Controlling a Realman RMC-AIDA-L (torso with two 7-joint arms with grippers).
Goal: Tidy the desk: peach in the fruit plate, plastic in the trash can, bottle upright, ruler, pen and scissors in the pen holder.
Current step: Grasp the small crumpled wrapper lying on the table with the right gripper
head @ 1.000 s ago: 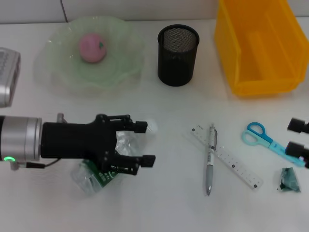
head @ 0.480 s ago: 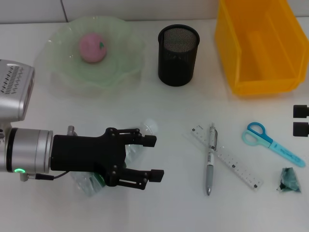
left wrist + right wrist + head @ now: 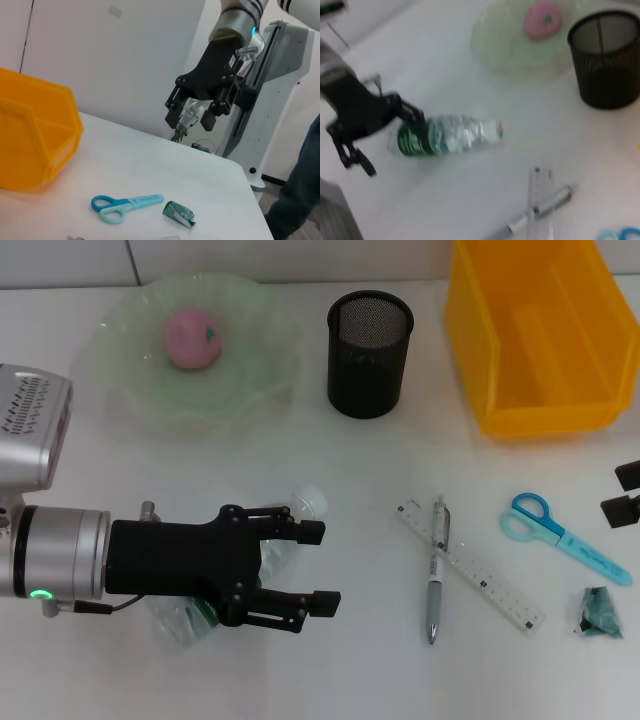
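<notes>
A clear bottle (image 3: 305, 504) with a green label lies on its side at the near left, also seen as the bottle (image 3: 447, 136) from the right wrist. My left gripper (image 3: 318, 567) hovers open over it, fingers reaching across it. The pink peach (image 3: 192, 338) sits in the green fruit plate (image 3: 255, 390). The black mesh pen holder (image 3: 369, 353) stands mid-back. Ruler (image 3: 485, 588) and pen (image 3: 436, 575) lie crossed; blue scissors (image 3: 560, 533) and a crumpled green plastic (image 3: 598, 612) lie to the right. My right gripper (image 3: 625, 492) is open at the right edge.
A yellow trash can (image 3: 535, 335) stands at the back right. The left wrist view shows the right gripper (image 3: 195, 112) raised above the table's edge, with the scissors (image 3: 125, 205) and the plastic (image 3: 178, 214) below it.
My left gripper slid toward the right and nearer along the bottle, then held still. The right gripper's fingertips drew back toward the right edge.
</notes>
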